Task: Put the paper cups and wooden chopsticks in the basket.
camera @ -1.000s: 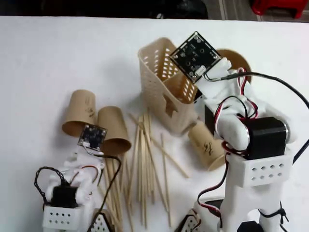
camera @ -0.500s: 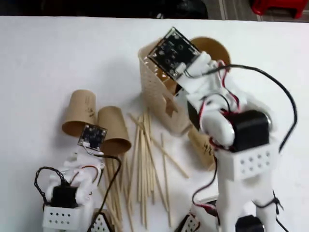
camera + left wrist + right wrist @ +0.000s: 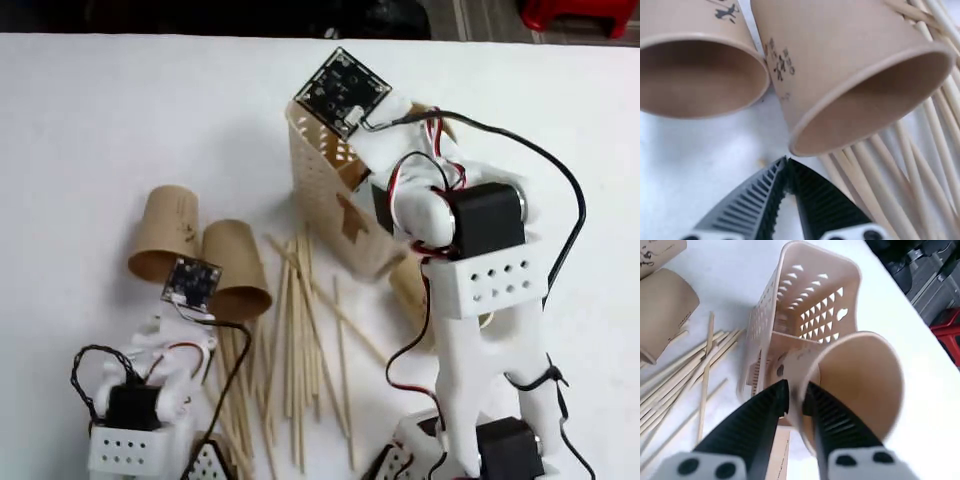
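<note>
High view, basket: the cream perforated plastic basket [image 3: 322,190] is standing on the white bench [image 3: 90,120], and your right arm [image 3: 470,230] is leaning over its rim.
High view, waiting items: the left-hand tan paper cup [image 3: 165,232] and the second tan paper cup [image 3: 235,268] are lying on their sides, touching. The pile of pale wooden chopsticks [image 3: 295,340] is fanning out between them and the basket. A third tan paper cup [image 3: 412,290] is lying half hidden under the right arm, just beside the basket.
High view, risk: in my judgement, a low swing of that arm could be knocking the third cup away or shoving the light basket.
Left wrist view, tool: your left tool [image 3: 788,162] is holding nothing, its jaws pressing together, tips just beside the second cup's [image 3: 850,75] rim.
Left wrist view, risk: advancing like this, you would probably be rolling that cup off across the chopsticks [image 3: 920,150] instead of gripping it.
Right wrist view, tool: your right tool [image 3: 796,390] is clamping the wall of the carried tan paper cup [image 3: 860,380], which is hanging sideways at the basket's [image 3: 770,325] near rim.
Right wrist view, risk: you cannot tell whether the cup is sitting over the opening. Letting go now, you may be dropping it onto the rim and outside. Pressing down may be tipping the basket, and the thin pinched wall may be creasing or slipping.
</note>
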`<state>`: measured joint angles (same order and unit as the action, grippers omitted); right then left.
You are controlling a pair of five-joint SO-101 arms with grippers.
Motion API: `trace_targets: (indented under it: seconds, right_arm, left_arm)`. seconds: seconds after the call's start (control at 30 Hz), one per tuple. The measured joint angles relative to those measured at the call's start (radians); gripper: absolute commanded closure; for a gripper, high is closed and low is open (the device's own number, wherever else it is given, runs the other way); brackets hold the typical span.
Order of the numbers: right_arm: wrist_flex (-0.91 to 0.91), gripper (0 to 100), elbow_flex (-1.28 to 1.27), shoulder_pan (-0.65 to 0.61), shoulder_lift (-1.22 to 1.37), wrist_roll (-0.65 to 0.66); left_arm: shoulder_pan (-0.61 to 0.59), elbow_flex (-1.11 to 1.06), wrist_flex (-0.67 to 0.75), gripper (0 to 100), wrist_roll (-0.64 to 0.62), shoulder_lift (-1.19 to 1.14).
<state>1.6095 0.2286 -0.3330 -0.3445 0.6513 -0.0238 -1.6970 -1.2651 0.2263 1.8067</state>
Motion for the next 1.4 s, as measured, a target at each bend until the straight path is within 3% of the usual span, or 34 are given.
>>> trace_targets:
  seconds: [0.27, 0.5, 0.7, 1.07, 1.17, 1.4]
  right_arm:
    - [0.103, 87.8, 0.1, 0.092, -0.049, 0.0]
    - [0.104, 87.8, -0.083, 0.224, -0.264, 0.018]
    - [0.104, 87.6, -0.387, 0.342, -0.5, 0.236]
    - [0.021, 87.5, -0.959, 0.594, -0.736, 0.813]
    - [-0.063, 87.5, -1.082, 0.626, -0.746, 0.881]
    - [-0.339, 87.5, -1.316, 0.635, -0.746, 0.893]
  left_arm:
    - [0.0, 0.0, 0.0, 98, 0.0, 0.0]
    - [0.0, 0.0, 0.0, 98, 0.0, 0.0]
    - [0.0, 0.0, 0.0, 98, 0.0, 0.0]
    - [0.0, 0.0, 0.0, 98, 0.0, 0.0]
    - [0.0, 0.0, 0.0, 98, 0.0, 0.0]
    - [0.0, 0.0, 0.0, 98, 0.0, 0.0]
